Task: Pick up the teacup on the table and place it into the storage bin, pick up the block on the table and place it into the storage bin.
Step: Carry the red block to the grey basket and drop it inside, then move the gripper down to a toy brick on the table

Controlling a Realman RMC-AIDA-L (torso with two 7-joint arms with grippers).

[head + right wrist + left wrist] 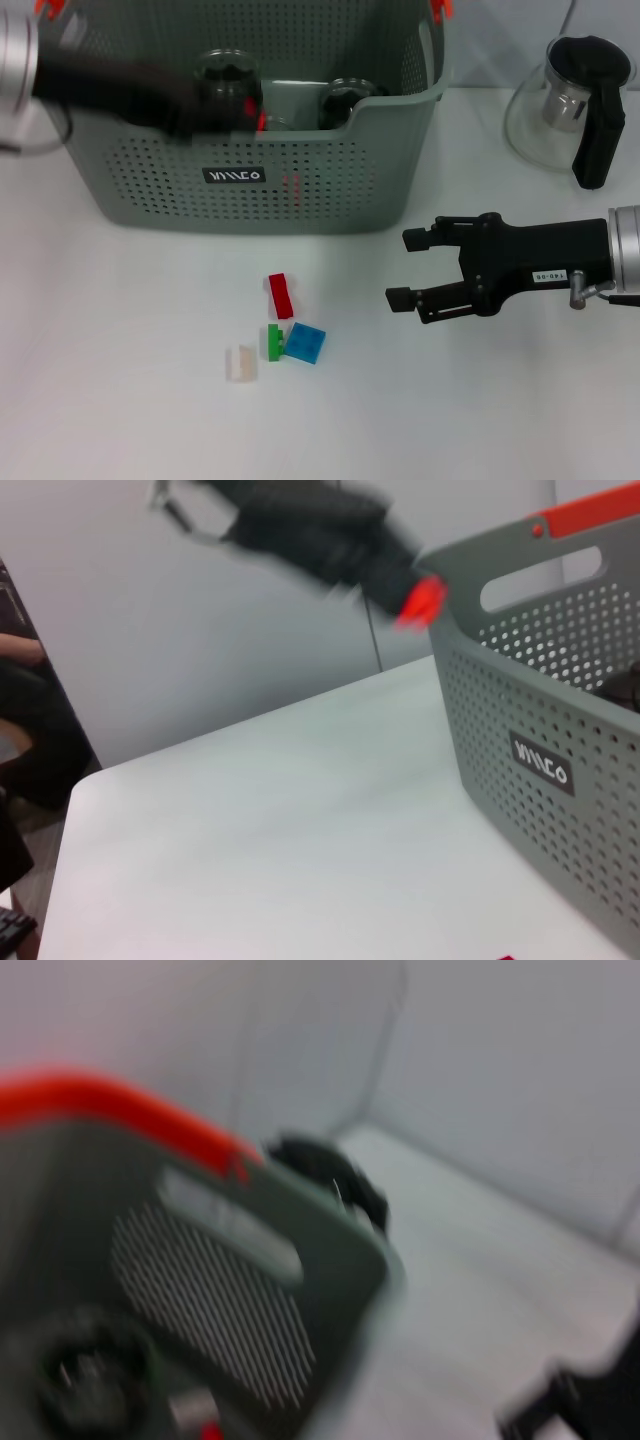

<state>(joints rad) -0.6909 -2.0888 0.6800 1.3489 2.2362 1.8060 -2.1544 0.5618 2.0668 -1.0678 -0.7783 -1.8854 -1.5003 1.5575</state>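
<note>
The grey-green storage bin [300, 195] stands at the back of the table. My left gripper [215, 105] hovers, blurred, over the bin's left half; the right wrist view shows its red-tipped end [420, 600] above the rim. A dark round teacup [347, 98] rests inside the bin. A second dark round shape [225, 72] lies right by the left gripper, and whether it is held is unclear. Red [281, 295], green [273, 342], blue [303, 343] and pale [240, 363] blocks lie in front of the bin. My right gripper [410, 268] is open, right of the blocks.
A glass teapot [575, 100] with a black handle stands at the back right, beside the bin. The bin's perforated wall [560, 770] with its black label stands at the right of the right wrist view. The left wrist view shows the bin's orange handle clip [120, 1110].
</note>
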